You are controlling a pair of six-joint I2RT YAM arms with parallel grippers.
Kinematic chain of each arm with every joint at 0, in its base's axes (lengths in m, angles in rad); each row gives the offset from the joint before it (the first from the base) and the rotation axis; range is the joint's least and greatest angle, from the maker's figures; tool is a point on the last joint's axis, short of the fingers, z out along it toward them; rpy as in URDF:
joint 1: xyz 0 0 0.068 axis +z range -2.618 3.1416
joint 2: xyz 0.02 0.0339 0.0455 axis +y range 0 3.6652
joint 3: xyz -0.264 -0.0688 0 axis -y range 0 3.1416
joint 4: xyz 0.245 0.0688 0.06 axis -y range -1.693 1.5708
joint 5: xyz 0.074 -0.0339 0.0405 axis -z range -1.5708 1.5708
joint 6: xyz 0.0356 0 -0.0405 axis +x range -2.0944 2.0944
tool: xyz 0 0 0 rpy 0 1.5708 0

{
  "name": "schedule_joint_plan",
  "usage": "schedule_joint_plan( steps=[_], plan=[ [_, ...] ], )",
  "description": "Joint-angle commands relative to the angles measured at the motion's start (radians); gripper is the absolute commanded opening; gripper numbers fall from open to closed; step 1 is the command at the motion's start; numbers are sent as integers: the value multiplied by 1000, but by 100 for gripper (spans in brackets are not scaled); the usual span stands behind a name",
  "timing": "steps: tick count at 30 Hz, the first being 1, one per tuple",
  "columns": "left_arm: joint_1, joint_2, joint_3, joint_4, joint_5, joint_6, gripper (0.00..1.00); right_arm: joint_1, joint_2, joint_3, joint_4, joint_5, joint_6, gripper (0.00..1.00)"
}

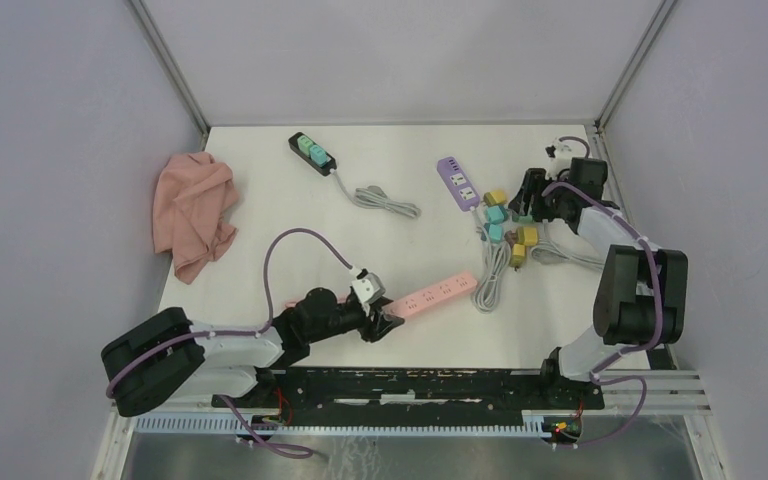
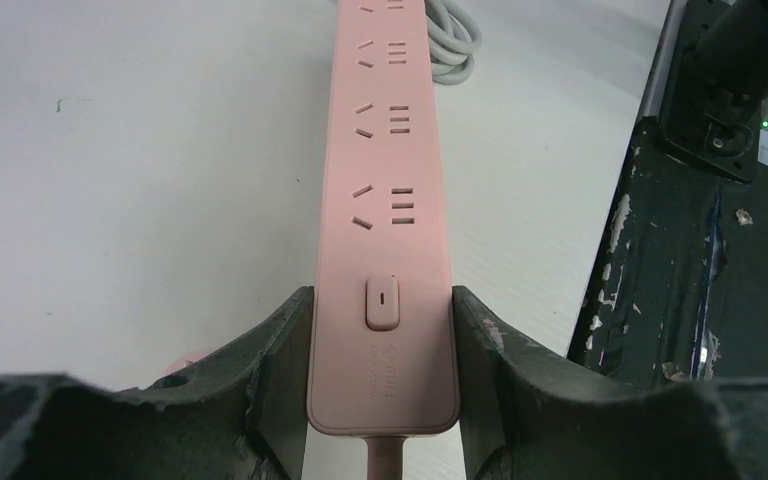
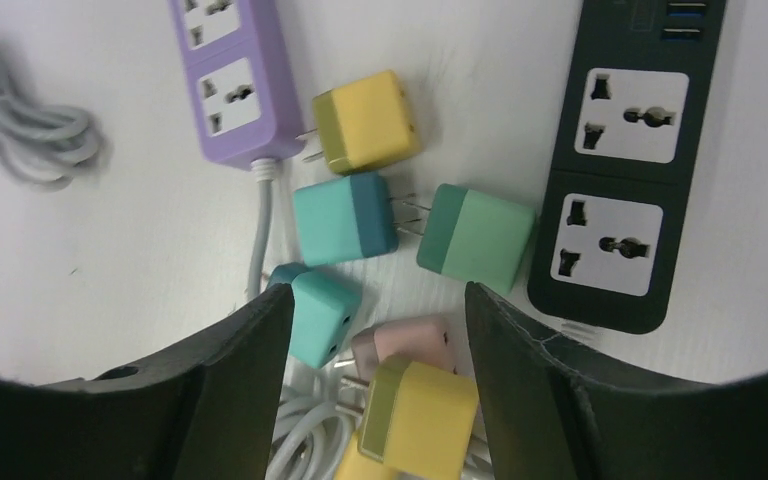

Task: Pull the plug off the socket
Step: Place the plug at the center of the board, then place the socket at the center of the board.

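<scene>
A: Plugs point(image 3: 345, 218)?
B: Heaped loose by the right edge of the worktop point(image 1: 410, 150), toward its far right corner, just beside the purple strip point(image 3: 228, 80) and the dark strip point(image 3: 620, 160). Seated in neither, going by the wrist view.
A: And the right gripper point(image 3: 378, 300)?
B: Hanging over that heap with jaws well apart and nothing between them. Probably treating the spot as a drop-off.
A: Left gripper point(image 2: 382, 295)?
B: Clamped on the switch end of the pink strip point(image 2: 385, 150), close to the near edge. Likely carrying it above the worktop. Shows only bare sockets.
A: Anything left?
B: Seemingly two teal plugs point(image 1: 310, 150), seated in the black strip point(image 1: 326, 166) toward the far edge, well apart from both arms.
</scene>
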Motion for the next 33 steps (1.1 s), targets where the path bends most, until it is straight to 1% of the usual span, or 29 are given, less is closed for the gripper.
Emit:
schedule_joint_plan(
  steps=[1,3,4,5,6,8,11,17,19,20,22,23,26,30,31,32,33],
  plan=[
    [15,-70,58,-9,-14,30,3,-69,-98,31,-39,-266,-118,69],
    [16,-80,79,-49,-11,58,3,-115,-105,45,-133,-476,-251,68],
    [16,-81,86,-64,-13,73,3,-135,-100,53,-211,-617,-331,67],
    [16,-80,94,-74,-13,92,3,-154,-95,62,-283,-702,-435,66],
    [17,-75,99,-82,-14,112,3,-167,-87,73,-340,-752,-502,65],
    [17,-63,114,-92,-18,151,3,-179,-78,89,-413,-792,-585,62],
    [20,-35,160,-144,-49,169,3,-179,-80,96,-507,-806,-719,61],
    [35,13,257,-232,-5,227,3,-181,-17,179,-868,-894,-1121,65],
    [40,26,284,-272,12,252,3,-178,35,232,-1097,-937,-1439,72],
    [44,31,293,-285,16,258,3,-178,61,261,-1306,-955,-1619,77],
    [53,35,297,-290,35,261,3,-173,121,314,-1628,-984,-1983,84],
    [55,36,296,-286,51,258,3,-168,132,325,-1662,-996,-2012,84],
    [57,40,272,-234,111,246,3,-110,97,315,-1663,-967,-2053,85],
    [58,25,230,-170,135,219,3,-7,69,349,-1658,-935,-2017,84],
    [58,14,218,-155,134,208,3,16,58,358,-1626,-918,-1963,83],
    [57,2,207,-142,131,194,3,41,38,361,-1557,-896,-1861,83],
    [57,-13,196,-134,121,174,3,65,11,354,-1446,-858,-1727,82]
  ],
)
